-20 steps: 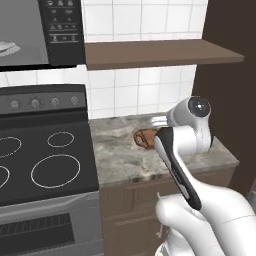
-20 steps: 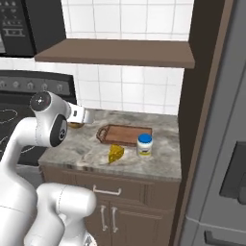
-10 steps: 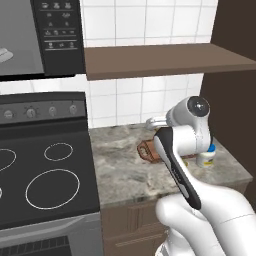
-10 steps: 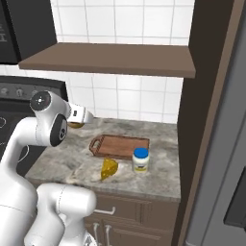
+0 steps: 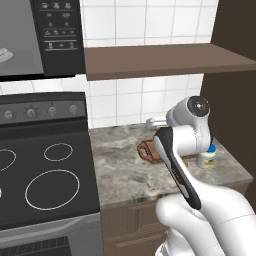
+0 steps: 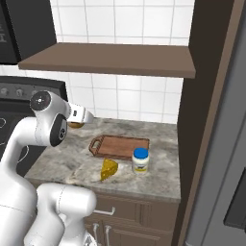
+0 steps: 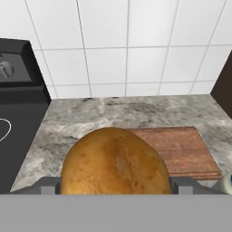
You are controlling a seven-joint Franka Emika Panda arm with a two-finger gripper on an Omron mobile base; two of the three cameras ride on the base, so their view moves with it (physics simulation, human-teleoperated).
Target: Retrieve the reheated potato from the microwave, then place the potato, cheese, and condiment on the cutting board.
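Gripper (image 7: 115, 183) jaws are clamped on the potato (image 7: 115, 161), one finger at each side of it, and in my hand view it looms large: a rounded, golden-brown lump with darker mottling and fine speckles on the skin. From the right base view I can just see a sliver of it tucked beneath the white wrist. I hold it in the air over the marbled counter (image 6: 158, 139), near the stove (image 5: 45, 170) end, short of the cutting board (image 6: 120, 146). My arm rises from the base, folds at a dark-jointed elbow, and the hand reaches forward and level toward the tiled wall. On the counter, the cheese (image 6: 109, 169) and the condiment (image 6: 140, 160) sit just in front of the board, near its front edge, near each other. Up left, the microwave (image 5: 62, 37) door is closed, with its grey window.
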